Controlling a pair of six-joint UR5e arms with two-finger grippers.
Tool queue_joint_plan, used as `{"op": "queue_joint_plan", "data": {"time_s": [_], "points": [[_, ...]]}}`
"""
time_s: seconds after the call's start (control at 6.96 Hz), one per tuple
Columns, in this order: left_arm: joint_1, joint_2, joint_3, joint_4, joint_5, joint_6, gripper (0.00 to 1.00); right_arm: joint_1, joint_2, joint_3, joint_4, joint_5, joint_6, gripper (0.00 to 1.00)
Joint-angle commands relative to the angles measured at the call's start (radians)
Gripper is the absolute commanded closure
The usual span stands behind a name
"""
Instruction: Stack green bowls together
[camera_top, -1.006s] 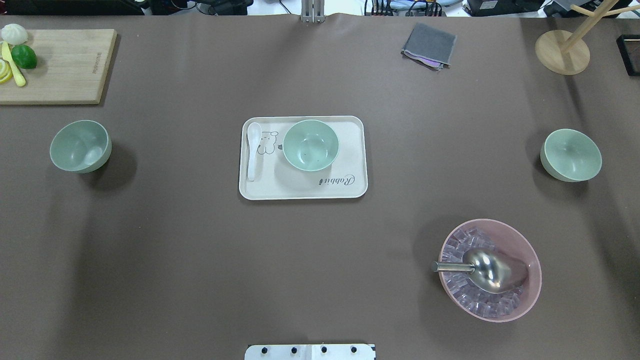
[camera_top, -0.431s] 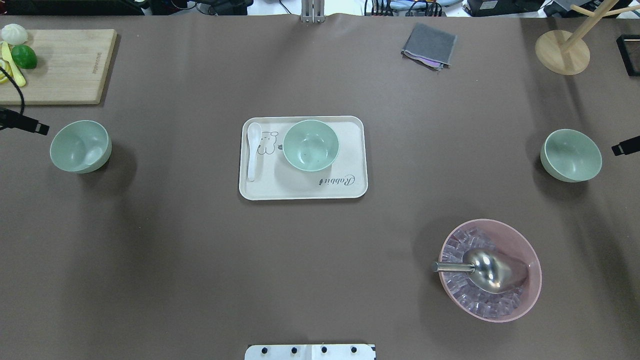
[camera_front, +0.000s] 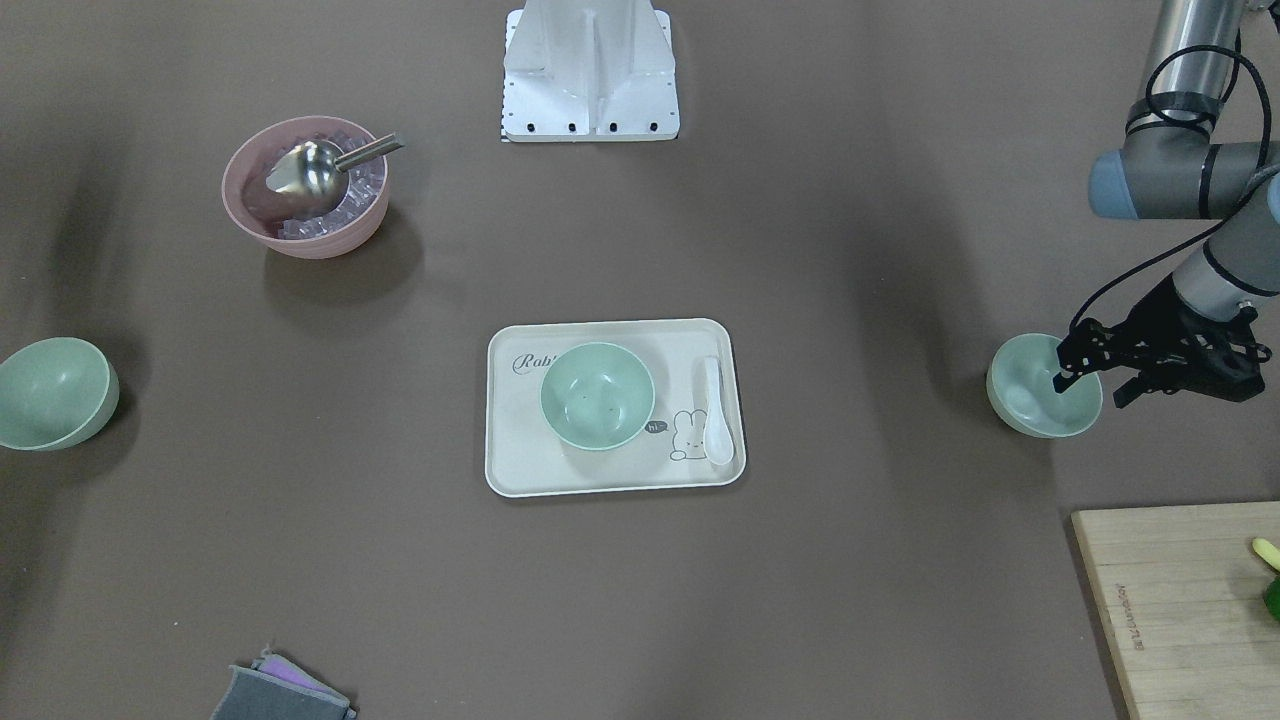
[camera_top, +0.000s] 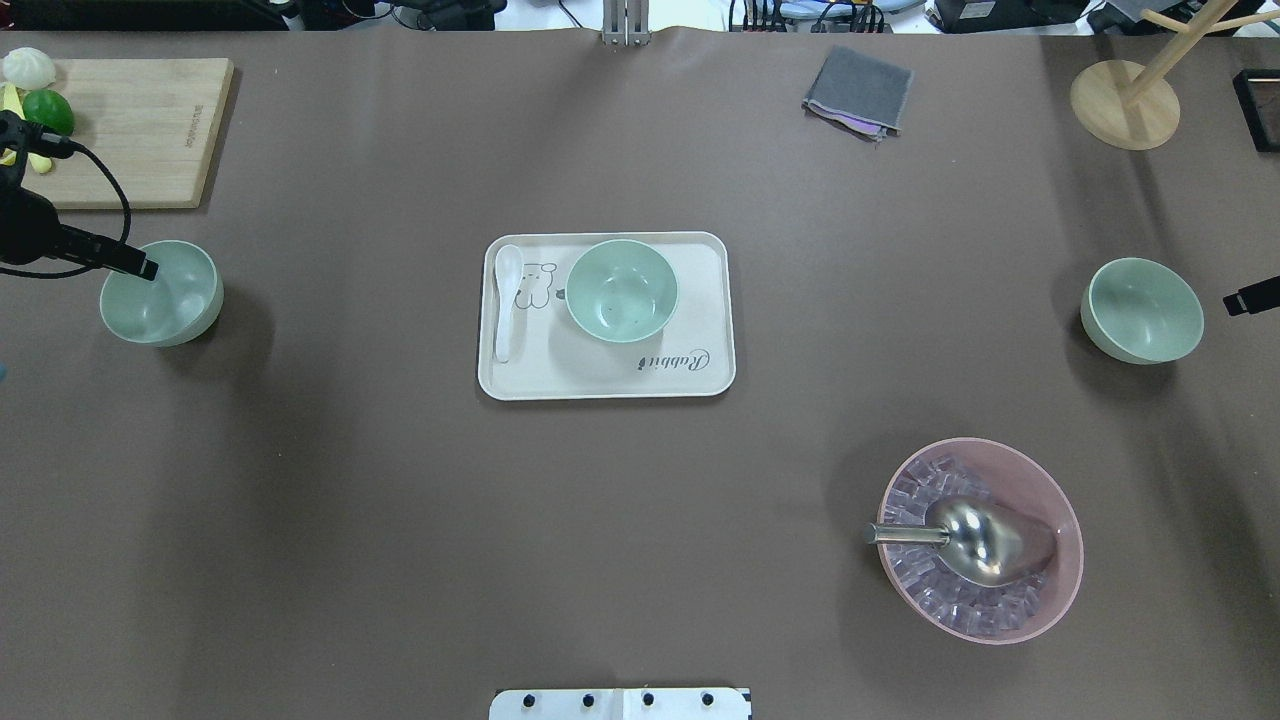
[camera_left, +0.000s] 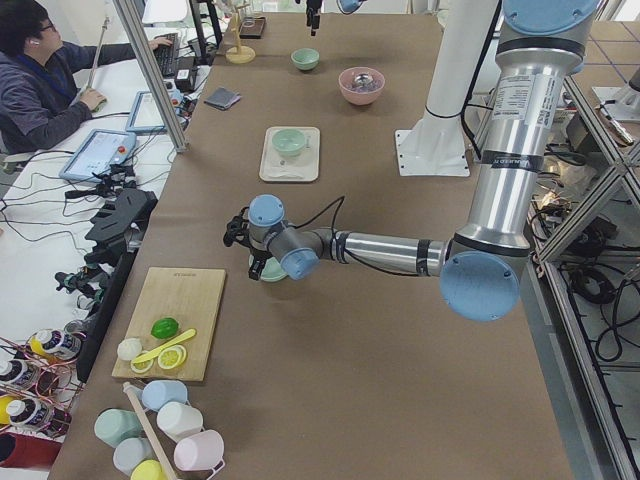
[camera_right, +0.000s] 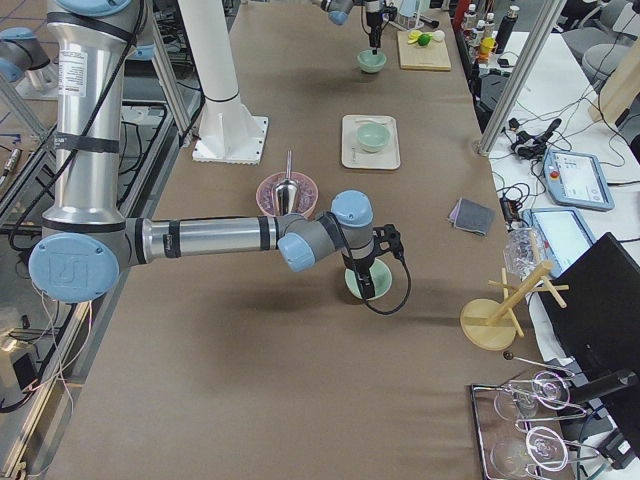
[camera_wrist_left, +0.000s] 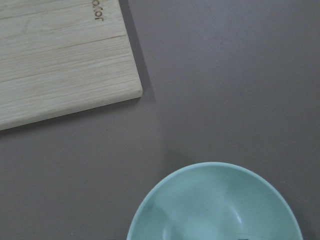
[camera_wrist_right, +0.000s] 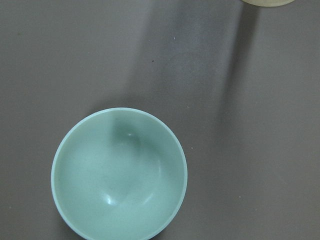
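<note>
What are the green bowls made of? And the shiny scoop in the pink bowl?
The green bowls look like plastic: smooth, matte, one even pale colour with soft highlights, though ceramic can't be ruled out. The scoop in the pink bowl looks like polished metal: silvery and mirror-bright.

Light: I saw bright, even light from above across the brown table (camera_top: 400, 520).
Shadows: soft dark patches lay beside the green bowls (camera_top: 622, 290) and pink bowl (camera_top: 1055, 495).
Glare: the metal scoop (camera_top: 985, 540) shone.
Focus: my left wrist view looked slightly soft, I think.
</note>
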Motion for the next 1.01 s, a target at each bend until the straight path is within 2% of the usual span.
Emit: {"op": "queue_joint_plan", "data": {"time_s": [0.0, 0.14, 0.29, 0.43, 0.57, 0.72, 0.86], "points": [[0.001, 0.008, 0.025, -0.003, 0.011, 0.102, 0.34, 0.000, 0.000, 0.000, 0.001, 0.000, 0.000, 0.00], [0.002, 0.006, 0.029, -0.004, 0.011, 0.103, 0.34, -0.002, 0.000, 0.000, 0.001, 0.000, 0.000, 0.00], [0.002, 0.008, 0.037, -0.004, 0.013, 0.104, 0.42, -0.002, 0.000, 0.000, 0.001, 0.000, 0.000, 0.00], [0.002, 0.008, 0.036, -0.006, 0.013, 0.104, 0.58, -0.002, 0.000, 0.000, 0.001, 0.000, -0.001, 0.00], [0.002, 0.008, 0.034, -0.006, 0.013, 0.104, 0.82, -0.002, 0.000, 0.000, 0.001, 0.000, -0.001, 0.00], [0.002, 0.008, 0.033, -0.019, 0.014, 0.104, 1.00, -0.002, 0.000, 0.000, 0.001, 0.000, -0.001, 0.00], [0.004, 0.008, 0.025, -0.021, 0.013, 0.104, 1.00, -0.002, 0.000, -0.001, 0.001, 0.000, -0.001, 0.00]]}}
